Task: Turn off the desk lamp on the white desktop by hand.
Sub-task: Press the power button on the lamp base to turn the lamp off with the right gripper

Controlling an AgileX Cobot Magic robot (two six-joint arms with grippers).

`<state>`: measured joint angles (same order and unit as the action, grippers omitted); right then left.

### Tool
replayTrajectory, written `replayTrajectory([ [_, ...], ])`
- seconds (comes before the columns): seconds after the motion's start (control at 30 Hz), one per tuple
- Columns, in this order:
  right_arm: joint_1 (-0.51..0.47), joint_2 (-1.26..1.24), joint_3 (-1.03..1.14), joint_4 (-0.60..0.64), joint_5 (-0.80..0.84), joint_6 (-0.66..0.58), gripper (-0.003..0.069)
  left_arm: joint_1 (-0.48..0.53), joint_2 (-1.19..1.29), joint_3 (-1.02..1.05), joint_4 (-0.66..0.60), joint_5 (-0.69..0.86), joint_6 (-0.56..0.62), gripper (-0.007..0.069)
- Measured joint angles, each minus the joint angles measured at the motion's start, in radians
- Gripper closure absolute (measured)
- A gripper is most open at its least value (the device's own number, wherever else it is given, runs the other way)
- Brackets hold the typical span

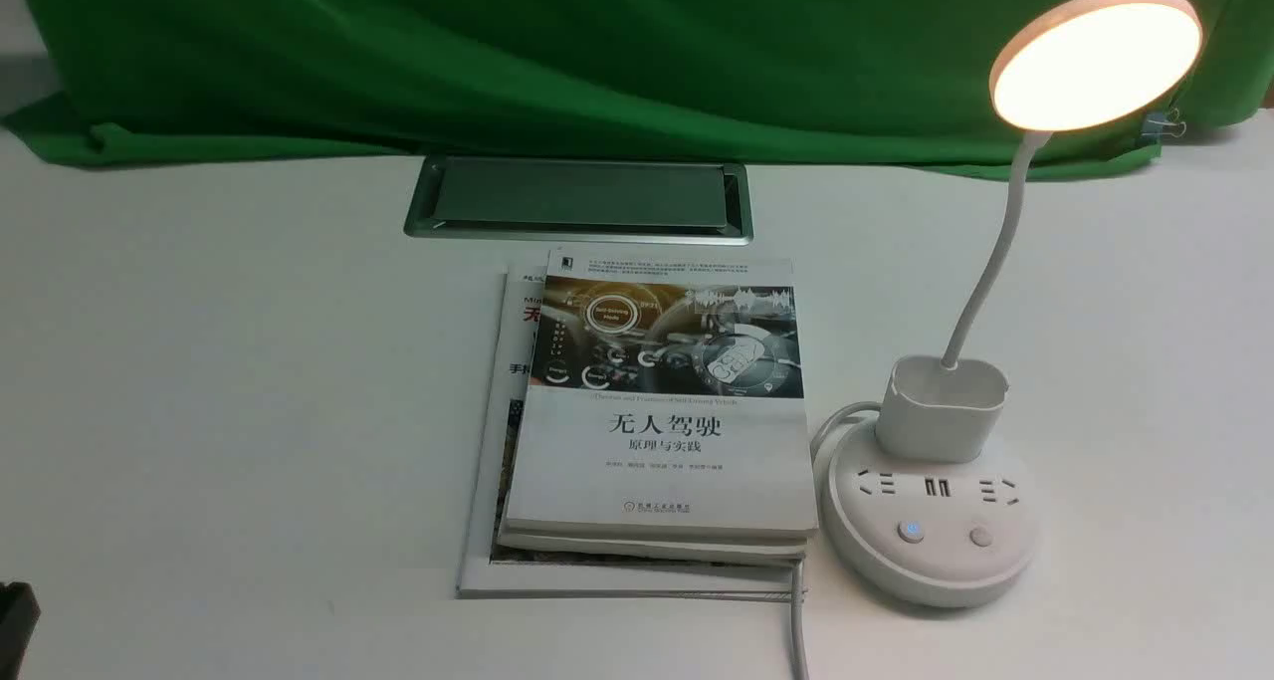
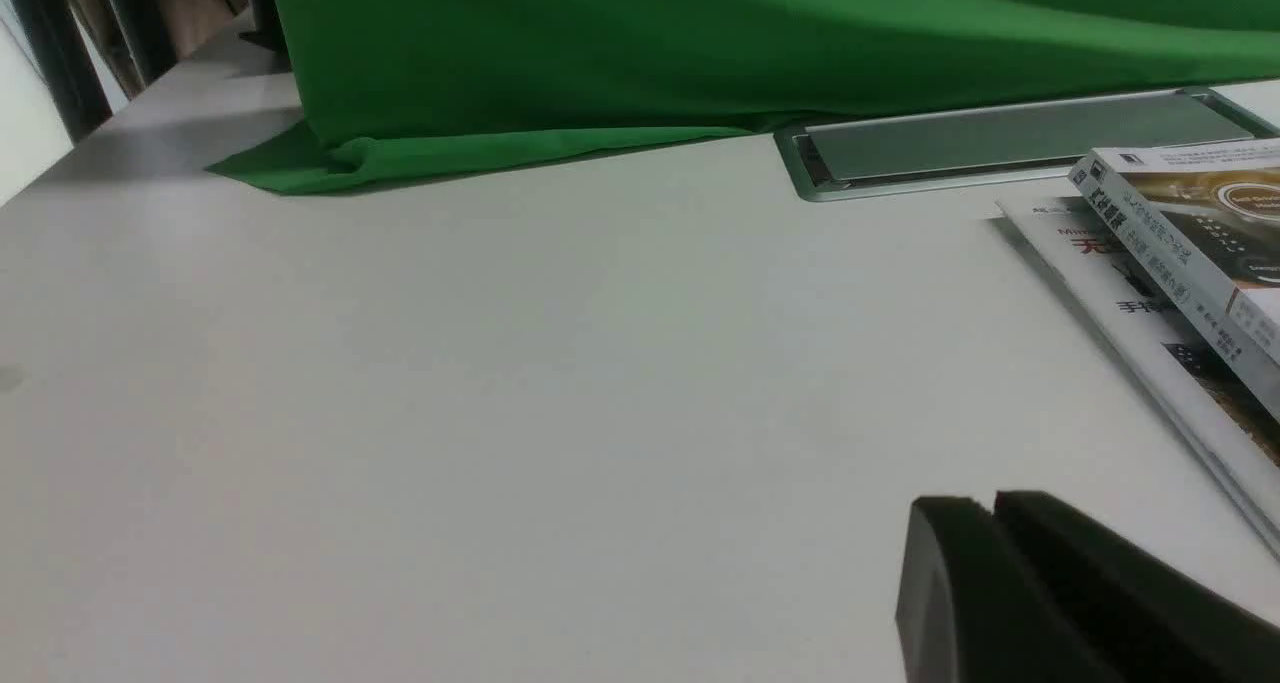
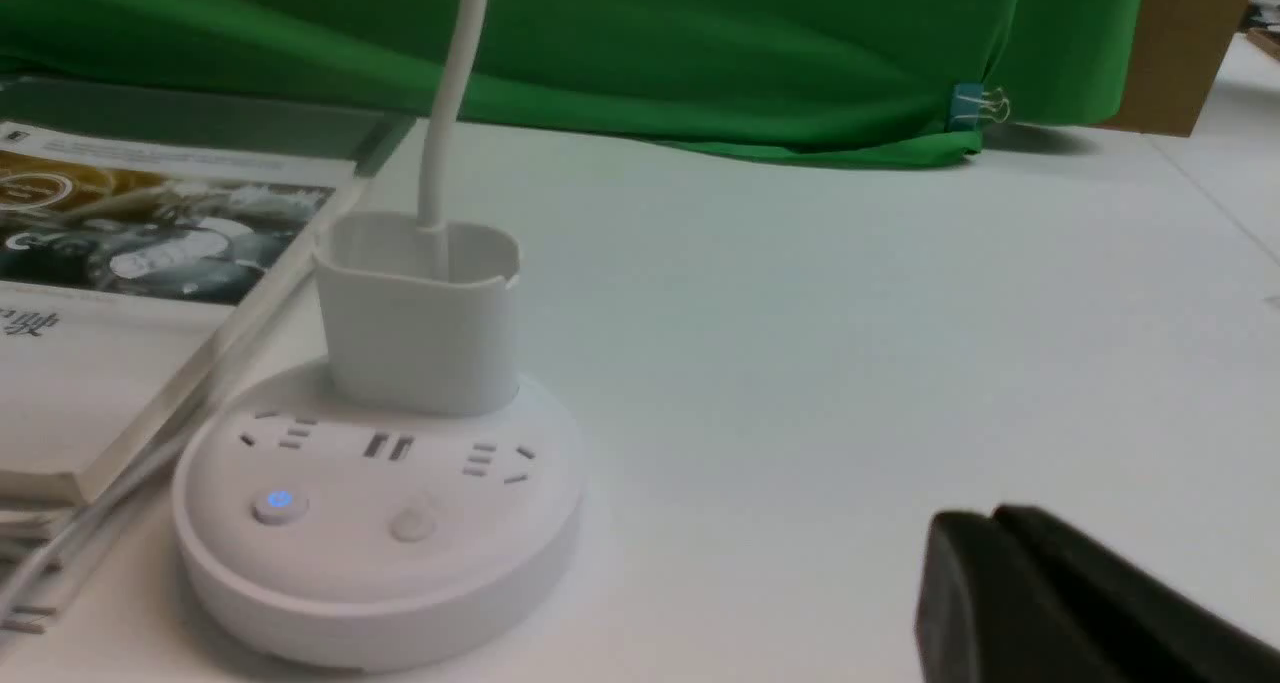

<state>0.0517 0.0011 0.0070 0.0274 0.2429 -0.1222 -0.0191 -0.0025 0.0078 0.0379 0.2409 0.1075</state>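
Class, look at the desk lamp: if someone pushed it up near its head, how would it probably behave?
The neck looks thin and curved, so it would probably flex first. The broad disc head sits high and off to one side of the base, so a hard push might make the lamp tip. The wide, round base would likely resist a gentle one.

Wide bare run on the counter left of the stacked books! Bare strip right of the lamp base, too, but books crowd its left side.
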Motion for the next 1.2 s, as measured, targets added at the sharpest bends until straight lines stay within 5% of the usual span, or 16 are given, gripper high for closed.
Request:
replayTrajectory([
  [1.07,0.000,0.000,0.000,0.001,-0.012,0.001,0.0610,0.000,0.000,0.000,0.000,0.000,0.000,0.0605],
  [1.2,0.000,0.000,0.000,0.073,-0.071,0.122,0.0610,0.000,0.000,0.000,0.000,0.000,0.000,0.0605],
])
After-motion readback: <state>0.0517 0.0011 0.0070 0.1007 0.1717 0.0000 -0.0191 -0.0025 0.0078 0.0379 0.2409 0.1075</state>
